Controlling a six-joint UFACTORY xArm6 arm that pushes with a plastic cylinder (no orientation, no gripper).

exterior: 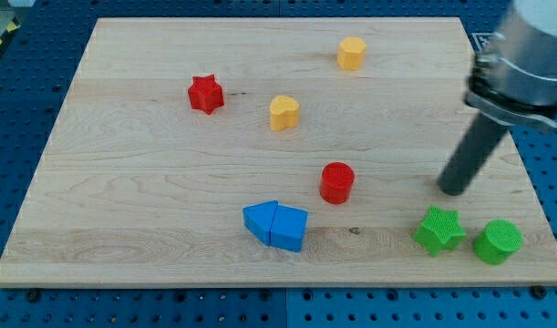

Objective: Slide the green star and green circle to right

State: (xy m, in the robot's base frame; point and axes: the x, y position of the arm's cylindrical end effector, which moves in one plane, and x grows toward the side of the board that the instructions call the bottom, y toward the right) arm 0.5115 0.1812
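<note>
The green star (439, 230) lies near the board's bottom right corner. The green circle (498, 241) stands just to its right, close to the board's right edge, with a narrow gap between them. My tip (453, 190) rests on the board just above the green star, slightly to its right, and apart from it. The rod rises from the tip toward the view's upper right.
A red cylinder (336, 182) stands left of my tip. Two blue blocks (276, 225) lie together at the bottom middle. A yellow heart (283, 113), a red star (205, 94) and a yellow hexagon (351, 53) lie further up the wooden board (123, 210).
</note>
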